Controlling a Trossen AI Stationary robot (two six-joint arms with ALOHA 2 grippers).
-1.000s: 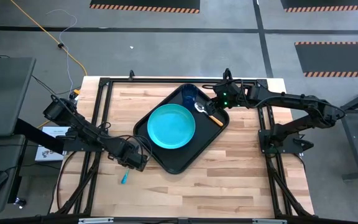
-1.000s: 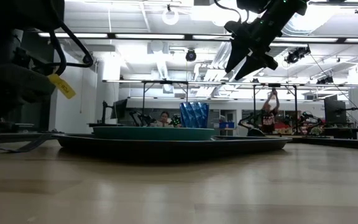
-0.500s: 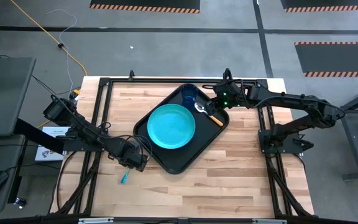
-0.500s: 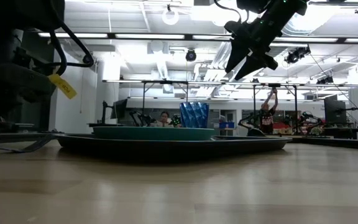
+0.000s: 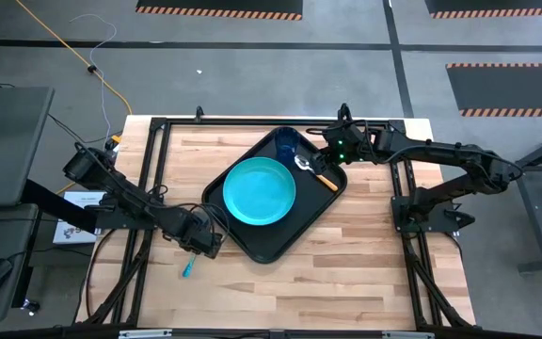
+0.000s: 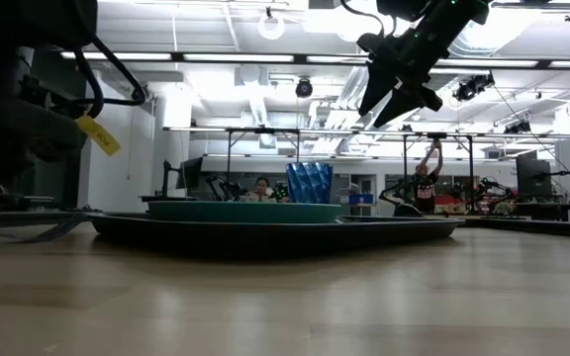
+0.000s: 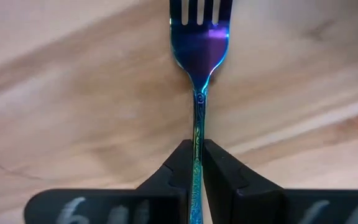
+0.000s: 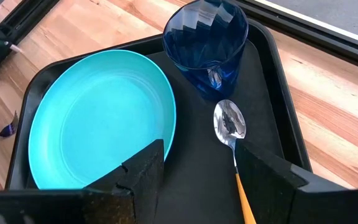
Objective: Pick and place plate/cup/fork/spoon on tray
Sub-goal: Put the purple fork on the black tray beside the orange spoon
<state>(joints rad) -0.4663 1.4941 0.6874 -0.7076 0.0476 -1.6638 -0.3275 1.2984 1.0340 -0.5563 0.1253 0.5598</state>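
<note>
The black tray [image 5: 252,247] lies slantwise mid-table. On it rest the turquoise plate [image 5: 259,191], the dark-blue cup [image 5: 285,144], standing upright at the far corner, and the orange-handled spoon [image 5: 314,170], lying flat beside the plate. My left gripper [image 5: 197,249] is off the tray's near-left side, shut on the blue fork [image 7: 199,50], whose tines [image 5: 187,269] point away from the table's near edge. My right gripper [image 8: 197,180] is open and empty, well above the tray's far-right part [image 6: 396,99], over the spoon [image 8: 230,121]. My left gripper pinches the fork's slim handle [image 7: 197,127] between its two fingers, a little behind the neck. The fork runs on past the fingertips, with neck and tines free over the wooden table. Whether the tines touch the table, I cannot tell.
Bare wooden table [image 5: 374,254] lies near and right of the tray. Black frame rails [image 5: 149,160] run along the table's left and right sides. In the low view people show in the room behind the table [image 6: 426,183].
</note>
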